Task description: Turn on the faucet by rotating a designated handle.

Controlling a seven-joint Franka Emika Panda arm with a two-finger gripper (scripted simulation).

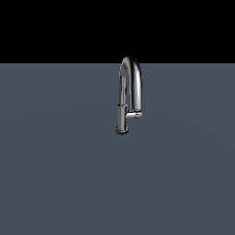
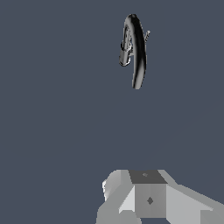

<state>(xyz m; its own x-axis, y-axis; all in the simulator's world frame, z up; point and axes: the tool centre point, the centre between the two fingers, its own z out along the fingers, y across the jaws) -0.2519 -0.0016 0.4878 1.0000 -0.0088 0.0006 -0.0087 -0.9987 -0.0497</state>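
One small handle [image 1: 136, 114] beside the faucet [image 1: 131, 82] is easily missed; the gripper's opening cannot be told

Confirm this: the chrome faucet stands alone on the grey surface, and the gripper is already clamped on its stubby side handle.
Wrong on the gripper. The wrist view shows the faucet far off, and the exterior view shows its handle untouched, with no gripper near it. The faucet does stand alone on the grey surface.
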